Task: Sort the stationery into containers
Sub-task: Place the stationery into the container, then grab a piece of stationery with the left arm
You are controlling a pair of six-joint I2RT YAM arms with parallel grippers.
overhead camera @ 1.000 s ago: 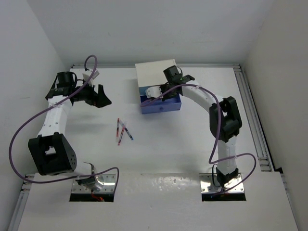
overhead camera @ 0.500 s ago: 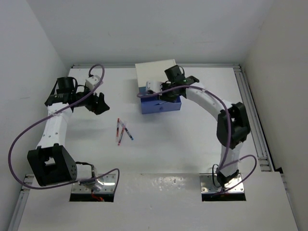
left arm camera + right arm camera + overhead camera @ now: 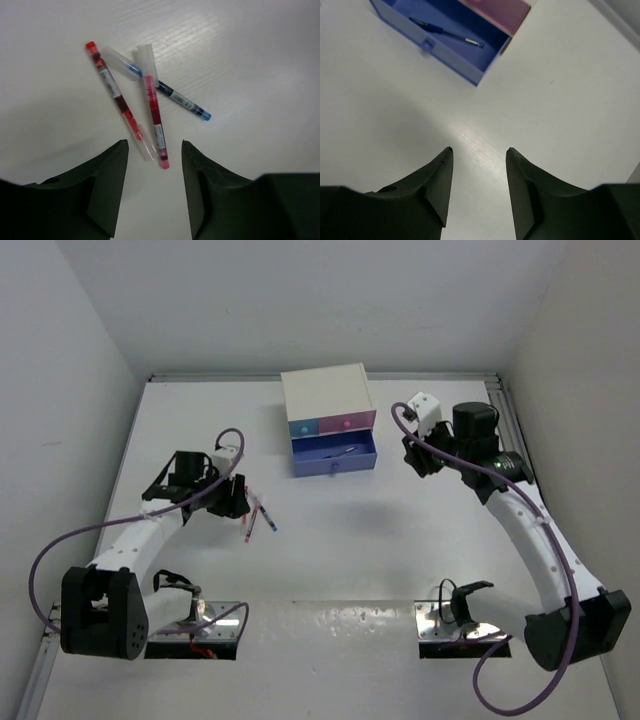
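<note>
Hovers left hand (image 3: 152,149) spread over crossed pens (image 3: 153,107): likely light, stiff, slippery; pinch mid-barrel. Holds right hand (image 3: 479,154) spread, empty.

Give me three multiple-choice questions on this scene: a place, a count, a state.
1. The lone dark pen lies: A in the open blue drawer; B in a cup; C on the floor.
2. Loose pens on the table by the left gripper: A one; B three; C six.
3. The right gripper is: A shut on an eraser; B shut on a ruler; C open, empty.
Answers: A, the right wrist view shows it inside; B, two red, one blue; C, jaws apart, nothing between.
</note>
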